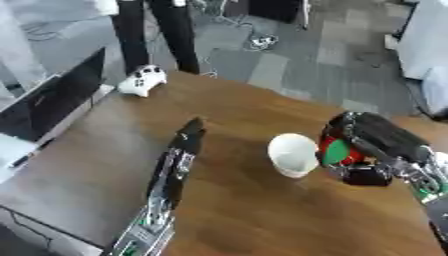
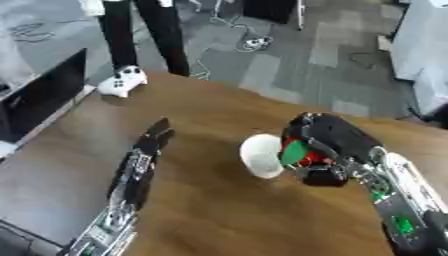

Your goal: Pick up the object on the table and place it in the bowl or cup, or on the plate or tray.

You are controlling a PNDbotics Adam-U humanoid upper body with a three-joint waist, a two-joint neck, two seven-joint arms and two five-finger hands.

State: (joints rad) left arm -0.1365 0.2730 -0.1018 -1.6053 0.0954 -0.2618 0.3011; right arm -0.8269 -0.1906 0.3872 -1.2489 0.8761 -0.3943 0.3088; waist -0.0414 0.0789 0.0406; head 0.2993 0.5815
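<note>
A white bowl or cup stands upright on the brown table, near the middle right. Right beside it my right hand has its fingers curled round a red and green object, held above the table to the bowl's right. My left hand is held above the table to the left of the bowl with straight fingers, holding nothing.
A white game controller sits at the table's far left corner. A dark laptop screen stands along the left edge. A person's dark legs stand beyond the far edge.
</note>
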